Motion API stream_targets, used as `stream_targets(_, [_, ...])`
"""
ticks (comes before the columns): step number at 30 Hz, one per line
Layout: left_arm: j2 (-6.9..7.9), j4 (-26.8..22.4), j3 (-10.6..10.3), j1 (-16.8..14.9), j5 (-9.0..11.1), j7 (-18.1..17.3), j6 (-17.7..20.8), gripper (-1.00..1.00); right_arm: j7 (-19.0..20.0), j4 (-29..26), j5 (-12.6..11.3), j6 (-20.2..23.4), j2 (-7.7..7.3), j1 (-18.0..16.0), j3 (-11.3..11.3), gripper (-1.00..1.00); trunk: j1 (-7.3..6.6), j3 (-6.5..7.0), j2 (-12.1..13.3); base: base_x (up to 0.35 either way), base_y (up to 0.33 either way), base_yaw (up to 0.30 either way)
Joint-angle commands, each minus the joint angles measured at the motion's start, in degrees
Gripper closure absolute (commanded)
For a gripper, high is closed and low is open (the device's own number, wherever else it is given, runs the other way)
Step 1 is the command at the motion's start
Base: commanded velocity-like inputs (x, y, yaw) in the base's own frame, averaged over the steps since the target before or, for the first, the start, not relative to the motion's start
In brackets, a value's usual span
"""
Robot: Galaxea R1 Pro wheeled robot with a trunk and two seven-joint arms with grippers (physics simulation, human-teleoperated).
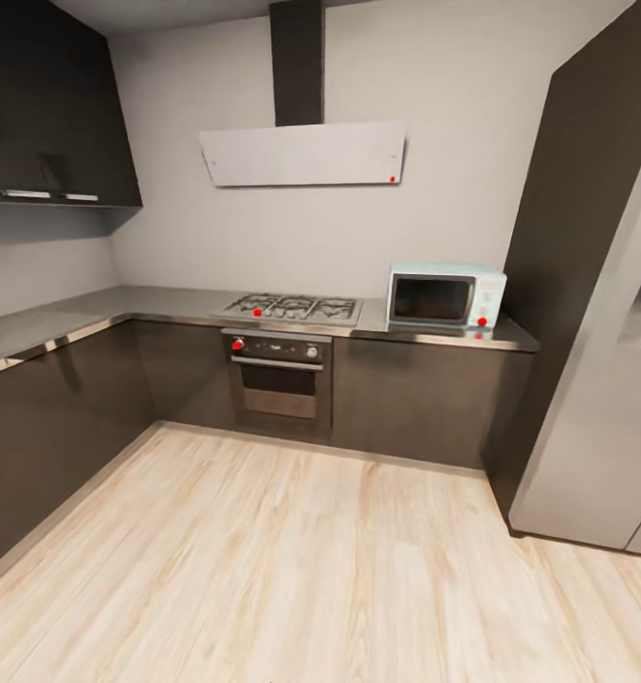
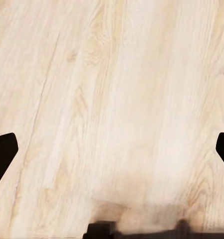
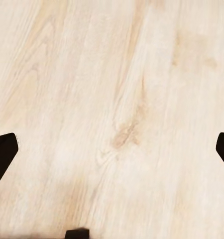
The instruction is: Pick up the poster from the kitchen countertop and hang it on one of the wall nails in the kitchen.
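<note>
The poster is out of view, and any wall nail is too small to make out on the pale grey wall (image 1: 264, 237). A grey countertop (image 1: 45, 323) runs along the left side of the kitchen; its sink and tap are out of view. My left gripper (image 2: 112, 154) hangs open over the light wood plank floor (image 2: 112, 89), its black fingertips (image 2: 2, 152) far apart with nothing between them. My right gripper (image 3: 112, 154) is also open and empty above the floor (image 3: 112, 89), a fingertip (image 3: 3, 149) showing at each side edge of the frame.
Straight ahead stand a steel top with a gas hob (image 1: 290, 306), an oven (image 1: 279, 378) below it and a mint microwave (image 1: 446, 296). A hood (image 1: 303, 152) hangs above. The steel fridge (image 1: 605, 398) stands at the right, dark cabinets (image 1: 45, 104) at the upper left. Wood floor (image 1: 292, 569) lies between.
</note>
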Motion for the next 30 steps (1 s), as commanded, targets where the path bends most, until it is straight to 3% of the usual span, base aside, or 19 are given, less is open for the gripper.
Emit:
stream_targets(1, [-0.03,-0.05,0.07,0.01,-0.04,0.0,-0.08,-1.0,-0.05,0.04,0.02,-0.18,0.0,-0.02,0.01,-1.0,0.0,-0.07,-0.03,0.0,0.0,0.274])
stream_targets(16, [-0.03,-0.05,0.07,0.01,-0.04,0.0,-0.08,-1.0,-0.02,0.05,0.02,-0.14,-0.01,-0.02,0.09,-1.0,0.0,-0.44,-0.03,-0.006,0.013,0.27])
stream_targets(30, [-0.03,-0.05,0.07,0.01,0.0,0.0,-0.08,-1.0,0.05,0.06,0.11,-0.16,-0.06,-0.02,0.1,-1.0,0.0,-0.67,-0.03,-0.138,0.228,0.123])
